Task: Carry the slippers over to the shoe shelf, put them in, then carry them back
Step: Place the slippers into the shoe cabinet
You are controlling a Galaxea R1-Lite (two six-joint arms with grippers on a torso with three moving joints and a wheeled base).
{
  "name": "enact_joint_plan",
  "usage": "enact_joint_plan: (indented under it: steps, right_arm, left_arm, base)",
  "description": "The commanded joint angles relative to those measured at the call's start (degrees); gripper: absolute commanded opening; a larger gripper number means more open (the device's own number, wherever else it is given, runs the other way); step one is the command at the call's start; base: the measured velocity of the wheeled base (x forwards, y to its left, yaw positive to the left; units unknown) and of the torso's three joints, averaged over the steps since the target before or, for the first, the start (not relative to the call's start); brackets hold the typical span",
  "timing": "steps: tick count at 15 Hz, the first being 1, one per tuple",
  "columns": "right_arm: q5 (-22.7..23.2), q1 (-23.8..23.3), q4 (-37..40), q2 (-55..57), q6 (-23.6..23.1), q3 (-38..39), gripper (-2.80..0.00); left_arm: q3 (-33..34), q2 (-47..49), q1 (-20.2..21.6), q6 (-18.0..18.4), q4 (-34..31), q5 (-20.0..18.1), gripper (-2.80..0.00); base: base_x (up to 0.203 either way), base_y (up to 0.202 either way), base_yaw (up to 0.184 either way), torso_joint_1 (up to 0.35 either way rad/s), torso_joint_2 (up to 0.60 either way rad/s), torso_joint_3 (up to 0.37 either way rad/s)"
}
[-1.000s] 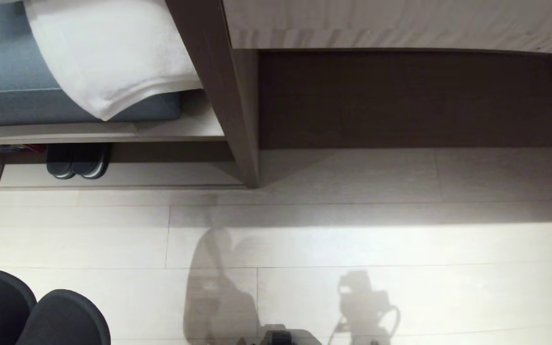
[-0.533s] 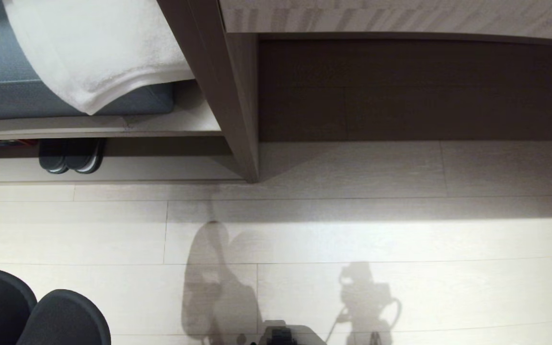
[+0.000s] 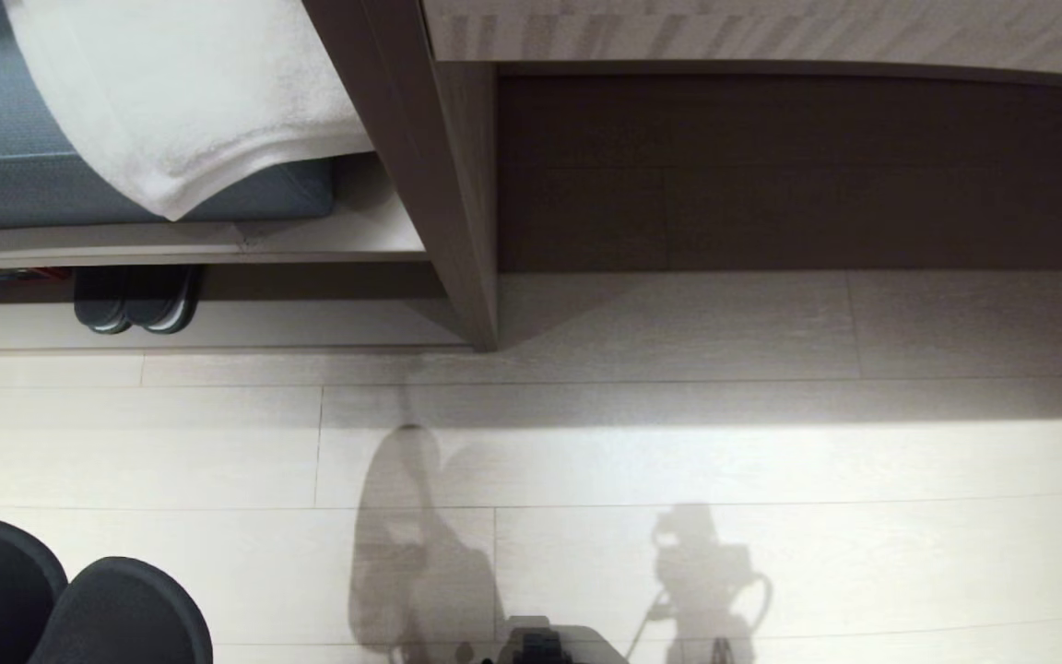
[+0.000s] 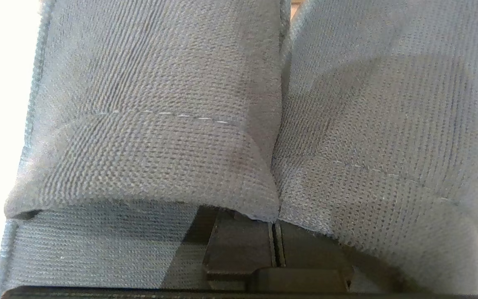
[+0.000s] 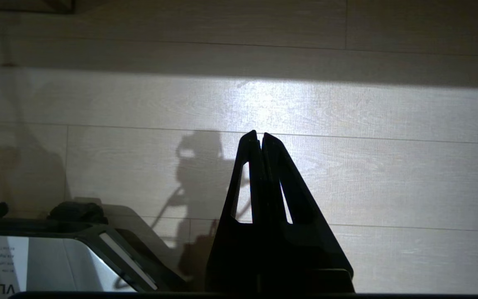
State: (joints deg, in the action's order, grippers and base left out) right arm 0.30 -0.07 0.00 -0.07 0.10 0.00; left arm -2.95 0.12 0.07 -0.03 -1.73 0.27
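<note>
At head view's lower left: woven-fabric slippers (image 3: 70, 599) — rounded toes | left gripper (image 4: 276, 245) pinches both | right gripper (image 5: 260, 139) closed, empty

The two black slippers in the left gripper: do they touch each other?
Touching. In the left wrist view the two slippers press side by side along one seam, with no gap, and the left gripper is shut on their inner edges where they meet.

pale plank floor (image 3: 771, 461), desk recess (image 3: 789, 175)

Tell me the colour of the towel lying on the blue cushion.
White; the towel shows best in the head view.
</note>
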Motion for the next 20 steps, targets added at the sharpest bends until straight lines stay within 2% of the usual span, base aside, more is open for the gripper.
enact_joint_plan:
  steps: [1, 3, 5, 7, 12, 15, 17, 20]
  right_arm:
    - [0.05, 0.07, 0.0, -0.01, 0.01, 0.0, -2.8]
    - [0.05, 0.07, 0.0, -0.01, -0.01, 0.0, -2.8]
    - [0.05, -0.01, 0.0, -0.01, -0.01, 0.0, -2.8]
    - [0.05, 0.07, 0.0, -0.01, -0.01, 0.0, -2.8]
    - [0.05, -0.01, 0.0, -0.01, 0.08, 0.0, -2.8]
    - [0.05, -0.01, 0.0, -0.01, -0.01, 0.0, -2.8]
    - [0.05, -0.01, 0.0, -0.01, -0.01, 0.0, -2.8]
    - [0.05, 0.07, 0.0, -0.01, -0.01, 0.0, -2.8]
  left_arm:
    - [-9.79, 1.57, 0.01, -0.03, -4.67, -0.02, -2.8]
    - [-22.06, 8.24, 0.0, 0.01, -13.31, 0.11, -2.8]
    - [-27.54, 17.5, 0.0, 0.08, -17.51, 0.91, -2.8]
    - [-29.69, 24.28, -0.02, 0.19, -19.34, 2.08, -2.8]
    - [-28.89, 38.95, -0.01, -2.23, -20.2, 5.33, -2.8]
    - [-27.05, 47.02, -0.03, -6.65, -19.97, 7.82, -2.8]
    - [-23.28, 50.05, -0.04, -9.15, -14.71, 8.26, -2.8]
    - [-17.96, 54.4, 0.01, -10.1, -4.15, 9.42, -2.8]
  base:
    - [0.0, 0.0, 0.0, 0.0, 0.0, 0.0]
    - [0.0, 0.0, 0.0, 0.0, 0.0, 0.0]
    - [0.0, 0.0, 0.0, 0.0, 0.0, 0.0]
    - [0.0, 0.0, 0.0, 0.0, 0.0, 0.0]
    - [0.0, 0.0, 0.0, 0.0, 0.0, 0.0]
    - [0.0, 0.0, 0.0, 0.0, 0.0, 0.0]
    - [0.0, 0.0, 0.0, 0.0, 0.0, 0.0]
    - [0.0, 0.0, 0.0, 0.0, 0.0, 0.0]
